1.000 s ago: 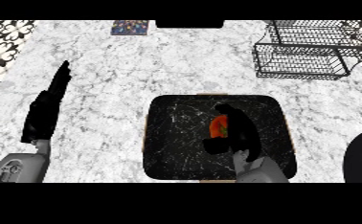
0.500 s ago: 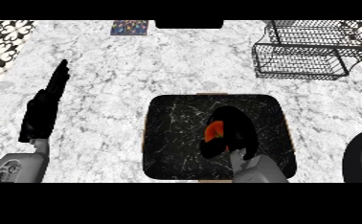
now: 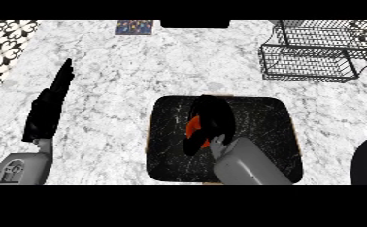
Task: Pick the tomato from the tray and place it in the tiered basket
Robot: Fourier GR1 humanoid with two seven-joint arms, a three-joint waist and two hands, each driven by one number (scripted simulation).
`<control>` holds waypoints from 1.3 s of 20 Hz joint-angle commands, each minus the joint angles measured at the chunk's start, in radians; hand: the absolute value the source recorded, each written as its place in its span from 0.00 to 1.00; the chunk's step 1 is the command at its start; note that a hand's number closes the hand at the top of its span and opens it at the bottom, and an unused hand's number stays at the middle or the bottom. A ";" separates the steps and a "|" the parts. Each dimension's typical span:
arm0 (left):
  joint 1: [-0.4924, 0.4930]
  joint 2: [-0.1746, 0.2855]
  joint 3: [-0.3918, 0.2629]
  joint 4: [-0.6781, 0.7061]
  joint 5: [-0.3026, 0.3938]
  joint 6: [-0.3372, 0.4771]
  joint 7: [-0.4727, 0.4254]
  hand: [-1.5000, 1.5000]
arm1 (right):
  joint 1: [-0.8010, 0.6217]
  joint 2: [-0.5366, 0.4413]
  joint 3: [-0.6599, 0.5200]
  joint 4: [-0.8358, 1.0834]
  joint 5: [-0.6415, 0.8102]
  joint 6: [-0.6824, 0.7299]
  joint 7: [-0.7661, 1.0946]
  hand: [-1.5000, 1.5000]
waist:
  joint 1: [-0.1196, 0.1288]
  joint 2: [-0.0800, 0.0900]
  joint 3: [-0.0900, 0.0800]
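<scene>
No lettering can be read anywhere: the small multicoloured card (image 3: 135, 27) lying at the far edge of the desk (image 3: 143, 66) shows only blurred patches of blue, red and yellow, and whether it carries words cannot be told. The tomato (image 3: 193, 125) shows only as a narrow orange-red sliver with a smooth skin, most of it hidden under the black right hand (image 3: 212, 110), whose fingers and thumb curl round it from above. It sits over the middle of the tray (image 3: 265, 124), a dark, rounded-cornered square with pale scratch-like streaks, lying on the white and grey marbled top; whether the tomato touches the tray or is lifted off it cannot be told. The grey right forearm (image 3: 247, 165) comes in from the lower edge across the tray's near side. The tiered basket (image 3: 308, 58), made of thin black wire, stands at the far right corner, well apart from the tray. The left hand (image 3: 49, 109) rests at the left edge, fingers straight and together, holding nothing.
</scene>
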 commanded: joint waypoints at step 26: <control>0.003 -0.033 0.023 -0.028 -0.032 -0.018 0.032 0.50 | -0.448 -0.267 -0.462 -0.351 0.058 0.146 0.008 1.00 | -0.014 -0.004 0.000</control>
